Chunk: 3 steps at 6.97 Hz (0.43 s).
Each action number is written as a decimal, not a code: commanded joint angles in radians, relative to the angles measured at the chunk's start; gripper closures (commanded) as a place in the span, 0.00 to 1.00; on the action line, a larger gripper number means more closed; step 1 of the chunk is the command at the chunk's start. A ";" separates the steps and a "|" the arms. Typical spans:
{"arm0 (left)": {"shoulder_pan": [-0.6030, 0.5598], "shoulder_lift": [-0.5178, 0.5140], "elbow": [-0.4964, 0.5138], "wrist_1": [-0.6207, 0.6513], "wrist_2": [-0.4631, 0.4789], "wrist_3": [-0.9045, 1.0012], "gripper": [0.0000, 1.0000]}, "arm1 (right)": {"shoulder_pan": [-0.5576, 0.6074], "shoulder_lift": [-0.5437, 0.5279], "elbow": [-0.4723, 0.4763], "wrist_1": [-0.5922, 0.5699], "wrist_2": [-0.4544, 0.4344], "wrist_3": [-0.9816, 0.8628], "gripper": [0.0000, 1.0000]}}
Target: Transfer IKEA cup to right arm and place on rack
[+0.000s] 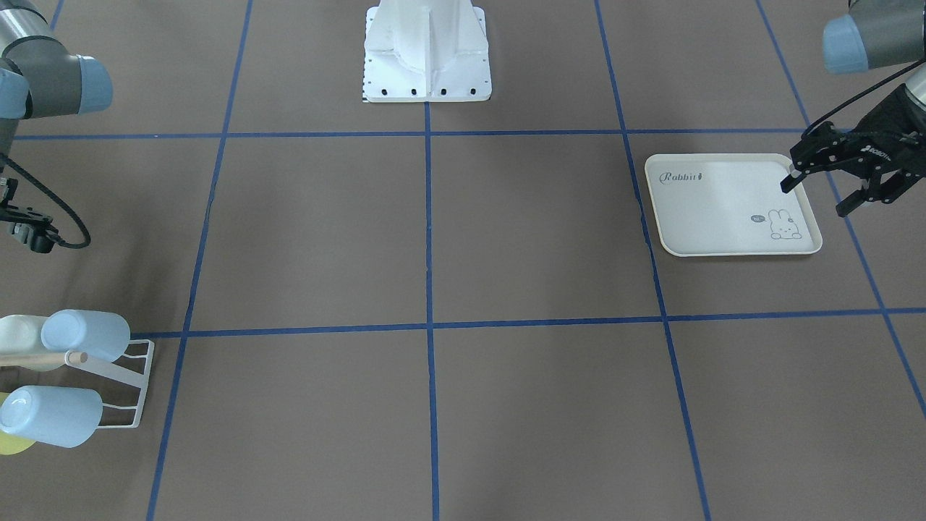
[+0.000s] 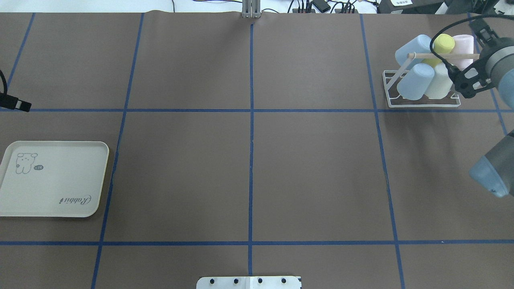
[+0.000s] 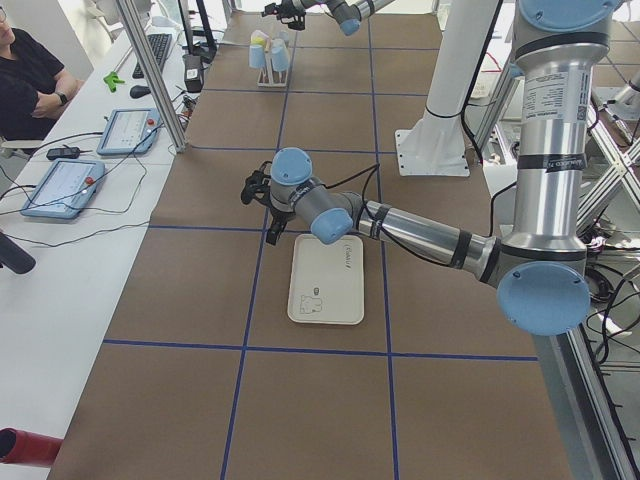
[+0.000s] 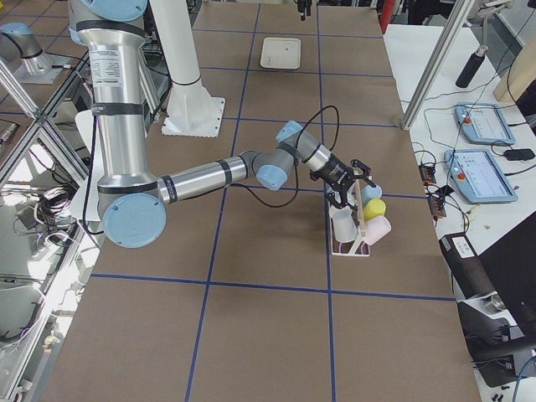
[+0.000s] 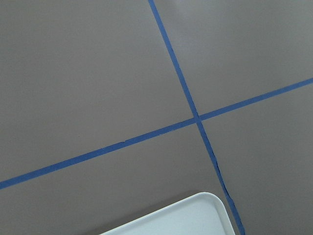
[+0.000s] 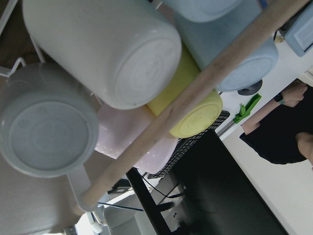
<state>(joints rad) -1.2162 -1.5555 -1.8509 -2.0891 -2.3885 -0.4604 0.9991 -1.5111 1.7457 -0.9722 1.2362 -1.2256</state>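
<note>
Overhead exterior view: the IKEA cups [image 2: 415,81] sit on the rack [image 2: 417,106] and the tray [image 2: 52,200] is bare, so the task looks finished. The left gripper [image 1: 814,199] is spread wide and empty; the right gripper [image 4: 350,186] is beside the rack — also open and empty.

Printed in grey script near one corner of the cream tray [image 1: 723,210]: "Rabbit", upside down in the overhead view. Beside the rabbit drawing [image 1: 783,224], a speech bubble [image 1: 757,218], too small to read. On the left gripper [image 1: 814,200], white lettering starting "ROBOTI", the rest cut off.
</note>
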 commanded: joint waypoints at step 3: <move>-0.002 0.000 0.001 0.000 0.008 0.002 0.00 | 0.252 -0.018 -0.009 -0.187 0.485 0.582 0.01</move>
<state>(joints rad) -1.2177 -1.5555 -1.8514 -2.0899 -2.3857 -0.4598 1.1818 -1.5179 1.7401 -1.1073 1.5941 -0.7681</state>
